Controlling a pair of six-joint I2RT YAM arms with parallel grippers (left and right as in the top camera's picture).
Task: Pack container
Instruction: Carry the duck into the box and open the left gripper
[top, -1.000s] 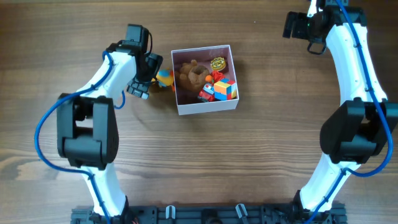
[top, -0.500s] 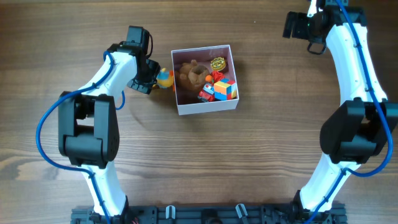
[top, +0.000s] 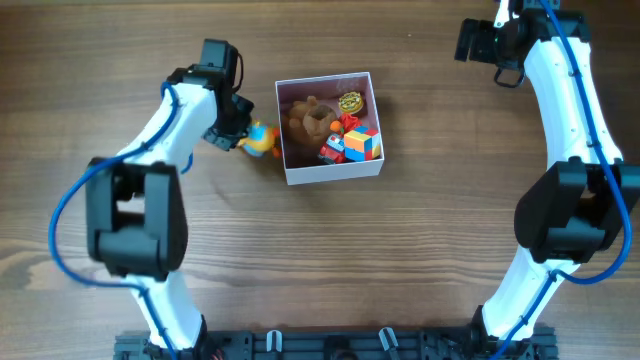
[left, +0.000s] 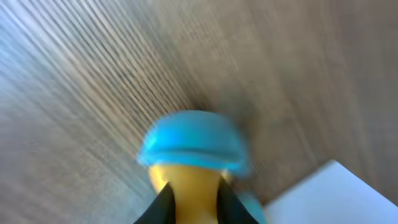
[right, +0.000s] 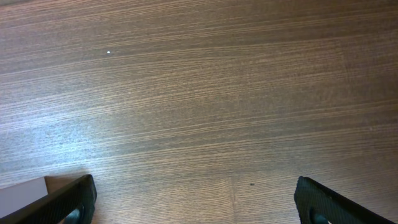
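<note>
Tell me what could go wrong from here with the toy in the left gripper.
The toy is beside the container's left wall; swung across too low, it may hit the wall and shove it.
The left gripper pinches only the toy's yellow body, so it might slip.
The plush and blocks already crowd the inside; the toy may perch on top.

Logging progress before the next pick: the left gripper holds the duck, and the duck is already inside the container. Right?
No. The left gripper does hold the duck, but the duck is outside the container, beside its left wall. The overhead view shows this.
</note>
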